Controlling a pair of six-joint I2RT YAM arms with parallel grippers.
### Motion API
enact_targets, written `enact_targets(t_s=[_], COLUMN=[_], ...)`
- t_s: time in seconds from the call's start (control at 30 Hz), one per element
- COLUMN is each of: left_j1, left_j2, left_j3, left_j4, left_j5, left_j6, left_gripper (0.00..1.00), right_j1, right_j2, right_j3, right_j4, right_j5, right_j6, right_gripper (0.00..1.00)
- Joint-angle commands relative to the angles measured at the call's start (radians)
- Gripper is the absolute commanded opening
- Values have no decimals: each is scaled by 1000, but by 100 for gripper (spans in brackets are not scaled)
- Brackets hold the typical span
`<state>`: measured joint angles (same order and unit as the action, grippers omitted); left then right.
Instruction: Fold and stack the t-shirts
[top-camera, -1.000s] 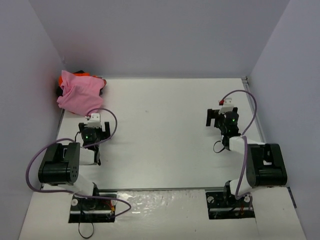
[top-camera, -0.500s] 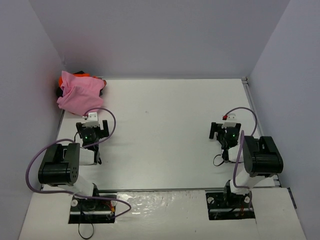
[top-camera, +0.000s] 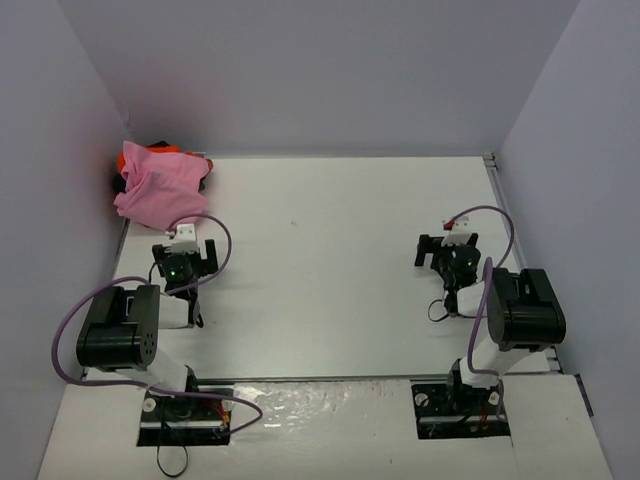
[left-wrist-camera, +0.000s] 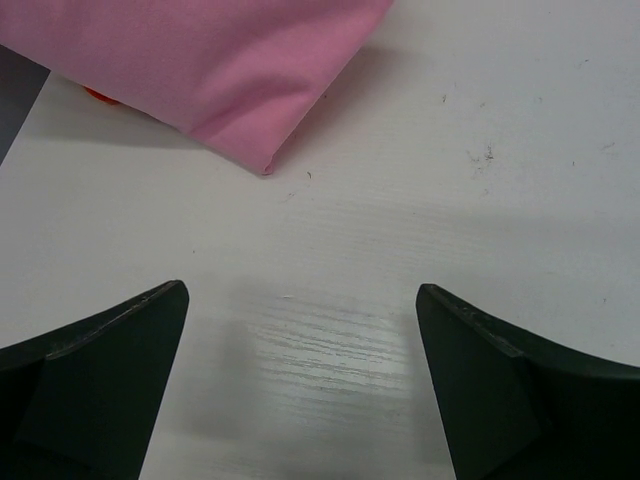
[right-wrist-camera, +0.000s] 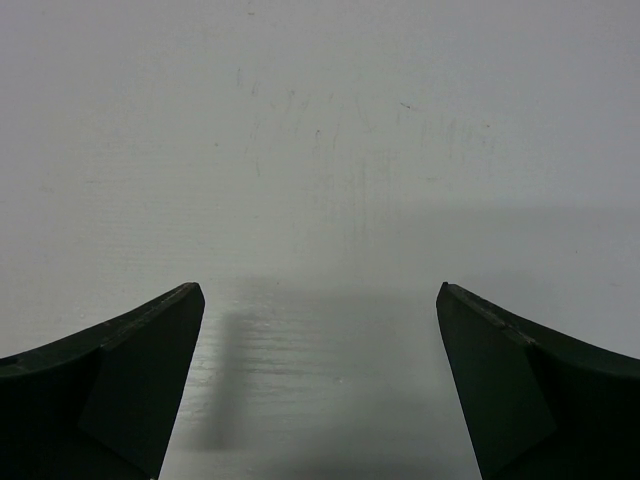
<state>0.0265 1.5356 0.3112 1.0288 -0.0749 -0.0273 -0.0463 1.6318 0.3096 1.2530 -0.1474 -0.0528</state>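
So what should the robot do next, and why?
Probably ease the left gripper forward to the pink t-shirt's near corner and pinch it. That gripper is open and empty over the bare table, with the corner just ahead of it. The pink t-shirt lies bunched on top of the orange t-shirt in the far-left corner, so it likely comes off first.

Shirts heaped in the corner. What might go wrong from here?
The pink t-shirt lies on the orange t-shirt, so the open left end effector may pinch both and drag them together. Both sit by the left wall, far from the right end effector, so two-armed spreading looks awkward.
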Motion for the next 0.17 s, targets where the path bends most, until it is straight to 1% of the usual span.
enact_targets(t_s=[0.0, 0.13], left_j1=[4, 4], left_j2=[-14, -14], left_j3=[64, 70], left_j4=[36, 26], left_j5=[25, 39], left_j6=[-5, 2], left_gripper=[97, 97], right_j1=[-4, 4], right_j2=[-16, -14], right_j3=[31, 33], right_j4=[177, 172], right_j5=[-9, 9], right_j6=[2, -2], right_gripper=[100, 100])
